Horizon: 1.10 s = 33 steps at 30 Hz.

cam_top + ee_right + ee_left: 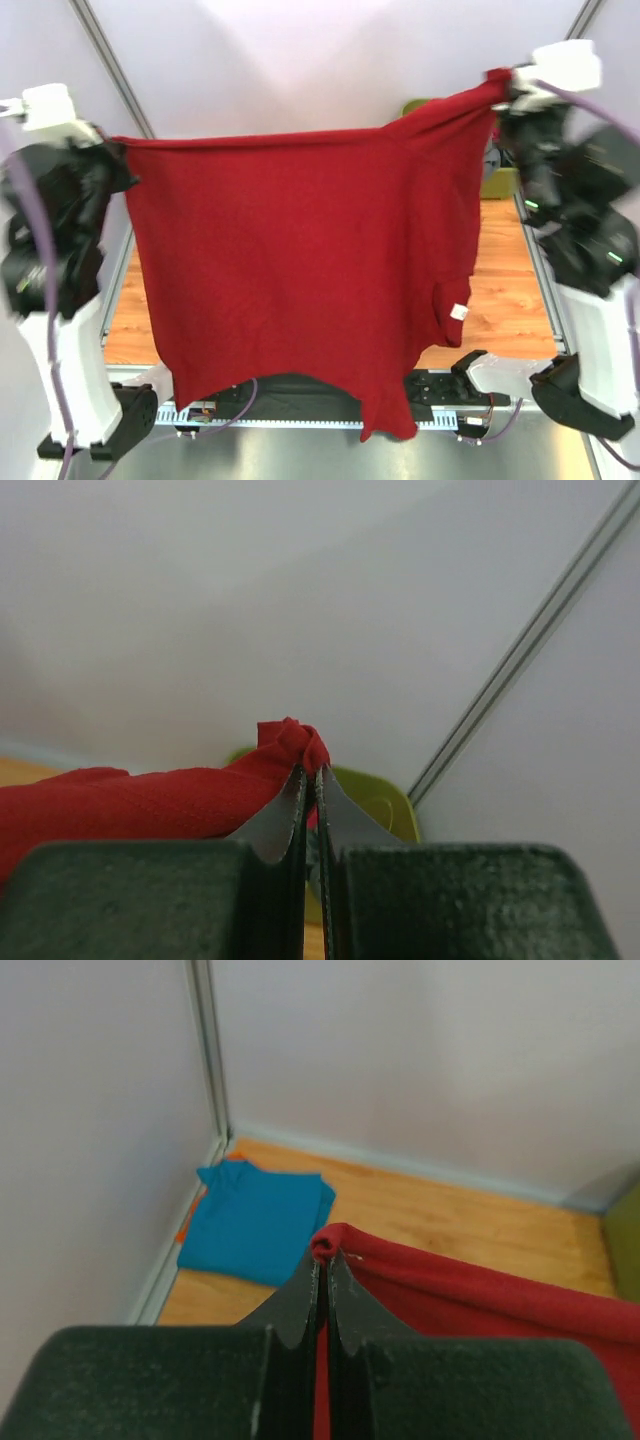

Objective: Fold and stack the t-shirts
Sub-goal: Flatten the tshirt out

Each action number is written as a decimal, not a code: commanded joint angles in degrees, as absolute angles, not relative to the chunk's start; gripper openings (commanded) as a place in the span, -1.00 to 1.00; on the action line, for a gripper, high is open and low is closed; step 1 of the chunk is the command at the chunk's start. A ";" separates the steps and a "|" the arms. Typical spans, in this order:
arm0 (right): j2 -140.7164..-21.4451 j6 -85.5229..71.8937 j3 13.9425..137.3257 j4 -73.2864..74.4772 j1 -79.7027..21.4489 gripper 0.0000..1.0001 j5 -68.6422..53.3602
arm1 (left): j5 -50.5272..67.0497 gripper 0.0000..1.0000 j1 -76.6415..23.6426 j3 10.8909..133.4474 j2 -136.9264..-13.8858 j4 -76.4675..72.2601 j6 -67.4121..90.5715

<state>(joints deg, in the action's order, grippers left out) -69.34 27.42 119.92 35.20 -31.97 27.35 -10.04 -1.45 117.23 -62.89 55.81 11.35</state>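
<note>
Red shirt (300,280) is off the bench (500,300), hanging in the air, stretched wide between both arms like a curtain

Left gripper (322,1265): jaws clamped on the shirt's top left corner, a rolled red edge pokes out at the fingertips. The fabric runs off to the right from there

Right gripper (308,780): jaws pinched tight on a bunched knot of red cloth at the top right corner. In the top view this end sits higher than the left one, so the top edge slopes up to the right

The shirt hangs mostly flat, with some folds and a sleeve on its right side. A small white label (459,312) shows low on that side. In the top view the lower hem reaches the bench's near edge and one tail drops past it over the rail between the arm bases

Teal shirt (255,1222): folded flat on the bench in the far left corner, close against the left wall by the frame post. Only the left wrist view shows it, the red shirt hides it from above. It lies well apart from the red shirt

Green thing (375,800) sits at the far right edge of the bench, behind the right gripper, can't tell what it is
</note>
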 commanded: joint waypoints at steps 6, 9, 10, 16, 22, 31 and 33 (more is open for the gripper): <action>-76.18 28.58 91.51 17.60 -30.06 -0.99 29.81 | -14.24 -1.00 -1.05 86.24 -68.81 32.73 11.78; -82.58 25.49 87.11 13.11 -27.95 -0.99 26.99 | -15.03 -1.00 -1.05 80.43 -74.25 27.10 12.04; -84.53 25.58 86.75 11.96 -27.78 -0.99 27.16 | -14.94 -1.00 -1.05 79.55 -77.40 25.59 12.04; -101.14 25.93 93.59 6.86 -25.58 -0.99 26.81 | -14.85 -1.00 -1.05 81.46 -92.16 18.99 12.13; -114.86 25.32 108.60 9.05 -24.08 -0.99 26.11 | -16.34 -1.00 -0.97 91.04 -104.48 19.07 12.13; -123.05 19.43 119.88 14.76 -22.32 -0.99 25.49 | -16.96 -1.00 -0.44 98.79 -112.58 18.90 13.44; -122.61 18.90 118.66 14.85 -22.41 -0.99 25.93 | -17.57 -1.00 -0.35 98.35 -112.85 18.81 13.71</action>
<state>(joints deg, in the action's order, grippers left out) -122.50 21.78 116.84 14.41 -22.35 25.43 -15.94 -1.10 96.62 -112.40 21.10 12.27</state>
